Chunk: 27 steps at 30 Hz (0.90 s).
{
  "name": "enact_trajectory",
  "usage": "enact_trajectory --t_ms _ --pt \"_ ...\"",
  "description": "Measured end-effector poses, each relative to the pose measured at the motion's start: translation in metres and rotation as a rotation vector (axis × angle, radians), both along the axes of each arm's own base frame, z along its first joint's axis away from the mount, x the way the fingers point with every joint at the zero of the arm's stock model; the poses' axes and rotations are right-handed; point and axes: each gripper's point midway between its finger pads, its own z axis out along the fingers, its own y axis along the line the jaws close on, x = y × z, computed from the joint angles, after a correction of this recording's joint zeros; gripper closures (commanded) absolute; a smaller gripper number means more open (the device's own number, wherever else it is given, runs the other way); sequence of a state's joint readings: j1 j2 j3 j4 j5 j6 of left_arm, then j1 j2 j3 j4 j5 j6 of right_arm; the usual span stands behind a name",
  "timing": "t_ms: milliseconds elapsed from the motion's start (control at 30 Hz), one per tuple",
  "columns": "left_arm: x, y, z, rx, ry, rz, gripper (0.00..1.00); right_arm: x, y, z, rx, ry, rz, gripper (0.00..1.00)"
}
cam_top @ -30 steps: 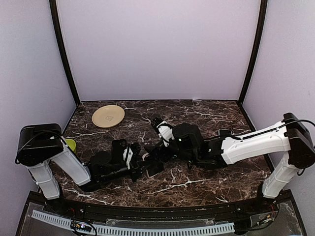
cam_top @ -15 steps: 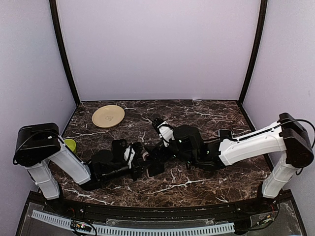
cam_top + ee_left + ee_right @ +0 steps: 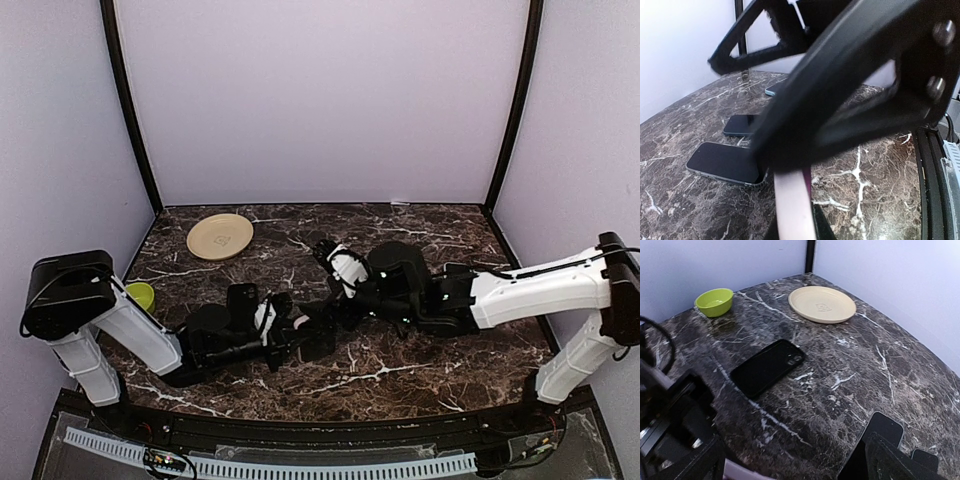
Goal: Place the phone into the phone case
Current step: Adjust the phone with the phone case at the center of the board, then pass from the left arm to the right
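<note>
The table [image 3: 400, 372] was glossy dark marble with white veins. A round cream plate [image 3: 822, 304] and a lime bowl [image 3: 714, 301] sat toward its left side. The left gripper [image 3: 303, 333] was pinched narrow on a thin, smooth pink slab [image 3: 792, 205] at mid-table; whether it was a phone or a case could not be told. A phone [image 3: 725, 164] with a dark glass face and rounded corners lay flat nearby. The right gripper [image 3: 790, 465] gaped wide beside the slab.
</note>
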<state>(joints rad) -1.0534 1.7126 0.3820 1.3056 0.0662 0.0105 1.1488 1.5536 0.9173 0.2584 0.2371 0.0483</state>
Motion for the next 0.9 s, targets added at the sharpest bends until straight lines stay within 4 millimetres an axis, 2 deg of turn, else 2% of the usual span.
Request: enact_trajectory --t_ms 100,233,333,433,533,633,900 --pt "-0.007 -0.001 0.006 0.000 0.013 -0.037 1.00 -0.016 -0.013 0.033 0.025 0.004 0.111 0.02" --pt "-0.020 -0.005 0.030 -0.039 0.033 -0.112 1.00 -0.043 -0.046 0.096 0.118 -0.030 0.260 0.02" --pt "-0.031 -0.010 0.058 -0.087 0.041 -0.180 1.00 -0.069 -0.061 0.118 0.158 -0.038 0.368 0.02" --pt "-0.041 -0.014 0.087 -0.144 0.043 -0.246 1.00 -0.092 -0.068 0.111 0.155 0.004 0.460 0.02" --pt "-0.050 -0.015 0.108 -0.187 0.053 -0.301 1.00 -0.103 -0.070 0.085 0.112 0.077 0.502 0.04" --pt "-0.057 -0.018 0.116 -0.204 0.074 -0.346 1.00 -0.109 -0.072 0.061 0.074 0.153 0.517 0.09" --pt "-0.071 -0.029 0.124 -0.209 0.121 -0.413 1.00 -0.106 -0.064 0.048 0.080 0.217 0.499 0.28"
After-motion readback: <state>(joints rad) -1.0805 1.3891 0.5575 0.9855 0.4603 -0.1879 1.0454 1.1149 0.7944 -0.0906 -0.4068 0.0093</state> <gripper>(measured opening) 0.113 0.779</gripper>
